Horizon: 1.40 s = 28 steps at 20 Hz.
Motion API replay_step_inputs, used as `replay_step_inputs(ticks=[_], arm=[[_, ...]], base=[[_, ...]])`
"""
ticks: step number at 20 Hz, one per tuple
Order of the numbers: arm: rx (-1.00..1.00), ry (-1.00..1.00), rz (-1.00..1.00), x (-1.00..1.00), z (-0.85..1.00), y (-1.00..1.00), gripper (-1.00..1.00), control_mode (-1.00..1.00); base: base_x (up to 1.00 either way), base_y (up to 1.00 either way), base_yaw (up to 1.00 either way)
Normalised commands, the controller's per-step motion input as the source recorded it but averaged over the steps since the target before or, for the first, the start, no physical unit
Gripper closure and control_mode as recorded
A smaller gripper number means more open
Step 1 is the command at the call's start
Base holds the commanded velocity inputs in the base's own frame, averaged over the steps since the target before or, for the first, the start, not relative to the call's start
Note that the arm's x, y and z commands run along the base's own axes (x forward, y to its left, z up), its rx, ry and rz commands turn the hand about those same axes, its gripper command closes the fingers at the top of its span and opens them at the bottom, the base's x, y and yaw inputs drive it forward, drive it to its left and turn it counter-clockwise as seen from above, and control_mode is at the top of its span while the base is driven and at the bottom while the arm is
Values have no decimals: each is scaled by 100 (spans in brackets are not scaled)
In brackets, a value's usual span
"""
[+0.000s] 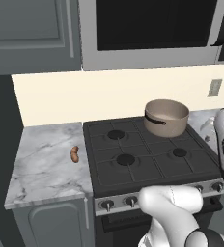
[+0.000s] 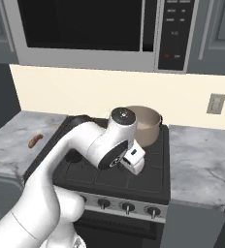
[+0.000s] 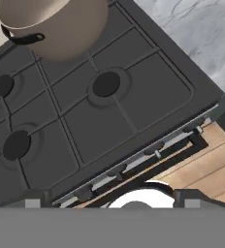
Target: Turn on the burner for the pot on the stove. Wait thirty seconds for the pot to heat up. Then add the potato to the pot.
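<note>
Tan-brown pot (image 1: 166, 117), beige inside, dark curved handle, sits upper right on black stove (image 1: 133, 149). Orange-brown potato (image 1: 75, 154) lies centre left. Gripper opening: wide.

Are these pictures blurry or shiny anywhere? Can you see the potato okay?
Left base view: even, flat light, no glare on the pot; the potato is small but clear on the counter. Right base view: the potato is a tiny, fuzzy smear. Hand view: the stove looks tilted, with soft, slightly blurred edges.
</note>
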Motion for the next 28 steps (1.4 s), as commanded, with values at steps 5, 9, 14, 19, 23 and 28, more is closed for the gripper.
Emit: replay_step_inputs(ticks=[5,9,14,19,23,28], arm=[[0,-14,0,-68,-62,-18,-100,-100],[0,-11,0,-73,-62,-20,-100,-100],[0,-14,0,-66,-49,-14,-100,-100],[-1,-32,1,-43,-28,-2,-100,-100],[-5,-44,5,-18,-29,0,-100,-100],[-8,-45,8,-5,-30,0,-100,-100]], base=[[0,0,0],[0,0,0],[0,0,0],[0,0,0],[0,0,0],[0,0,0]])
